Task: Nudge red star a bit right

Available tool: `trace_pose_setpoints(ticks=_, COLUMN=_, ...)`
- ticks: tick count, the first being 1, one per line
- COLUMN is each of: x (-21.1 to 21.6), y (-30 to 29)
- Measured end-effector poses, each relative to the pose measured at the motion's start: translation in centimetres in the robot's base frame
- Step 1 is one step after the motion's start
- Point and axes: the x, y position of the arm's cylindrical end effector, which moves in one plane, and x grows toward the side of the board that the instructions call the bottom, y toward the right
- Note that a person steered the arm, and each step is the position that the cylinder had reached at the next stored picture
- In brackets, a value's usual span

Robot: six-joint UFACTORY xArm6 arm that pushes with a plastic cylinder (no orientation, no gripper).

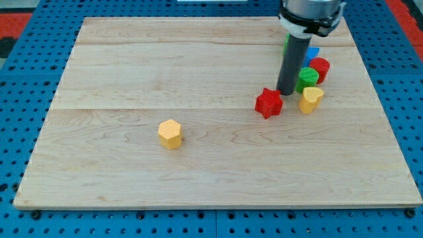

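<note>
The red star [268, 103] lies on the wooden board [198, 145], right of centre. My tip [287, 92] is just above and to the right of the star, very close to its upper right point. A yellow heart-shaped block [310, 99] lies just right of the star. A green block [307, 79] sits right beside the rod, on its right. A red cylinder [320, 69] stands right of the green block. A blue block [311, 54] shows partly behind the rod.
A yellow hexagonal block [170, 133] lies alone left of centre. The board rests on a blue pegboard [20, 99]. The arm's body [310, 14] hangs over the board's upper right.
</note>
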Motion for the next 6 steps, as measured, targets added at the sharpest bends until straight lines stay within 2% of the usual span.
trace_pose_setpoints(ticks=2, x=-0.4, y=-8.6)
trace_pose_setpoints(ticks=3, x=2.9, y=-8.5)
trace_pose_setpoints(ticks=5, x=7.6, y=-1.1)
trace_pose_setpoints(ticks=6, x=9.0, y=0.1)
